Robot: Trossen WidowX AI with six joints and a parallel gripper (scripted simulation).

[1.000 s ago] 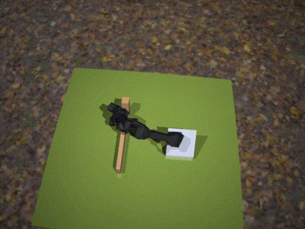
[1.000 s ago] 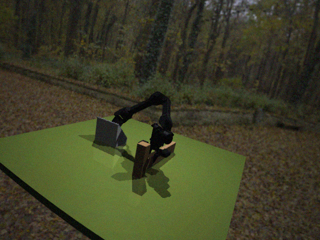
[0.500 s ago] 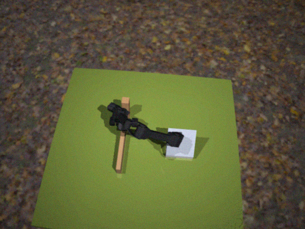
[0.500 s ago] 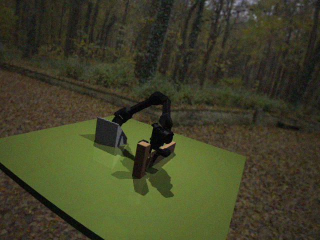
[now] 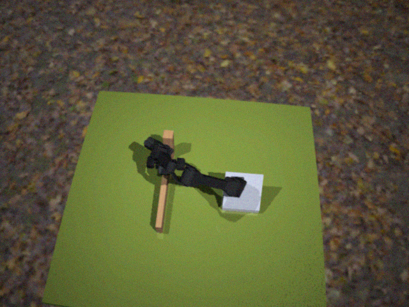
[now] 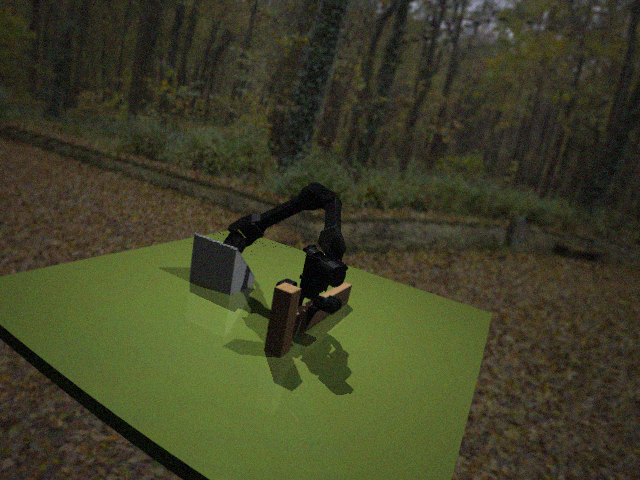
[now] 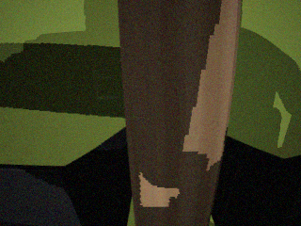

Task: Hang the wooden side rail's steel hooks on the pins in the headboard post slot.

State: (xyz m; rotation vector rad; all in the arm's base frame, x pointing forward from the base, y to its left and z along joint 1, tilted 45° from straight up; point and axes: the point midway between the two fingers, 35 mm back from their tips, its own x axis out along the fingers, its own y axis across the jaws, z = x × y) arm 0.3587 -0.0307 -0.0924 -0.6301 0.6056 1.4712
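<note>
Wood rail [image 5: 162, 201] lies across the green table [image 5: 204, 251], running in the top view from about 12 o'clock down toward 6 o'clock, left of the white base [image 5: 254, 198] that carries the black arm [image 5: 204, 181]. Arm reaches from the base toward 10 o'clock and ends over the rail's upper third. Gripper [image 5: 160, 157] is open around the rail, straddling it across its width; the fingers themselves are hidden under the wrist body from above. Exterior view shows the post [image 6: 282, 320] standing upright on the table, with the rail [image 6: 338, 293] leaving it toward 2 o'clock and the gripper [image 6: 316, 297] coming down on the rail just beside the post. Rail end at the post sits against the post's side; whether the hooks rest on the pins cannot be told, since that joint is in shadow and covered by the gripper. Wrist view is filled by the rail [image 7: 169, 107] running from 12 to 6 o'clock down the middle of the frame, mostly in shade, with a lit strip along its right edge and green table on both sides. Dark shapes at the lower corners flank the rail closely.
</note>
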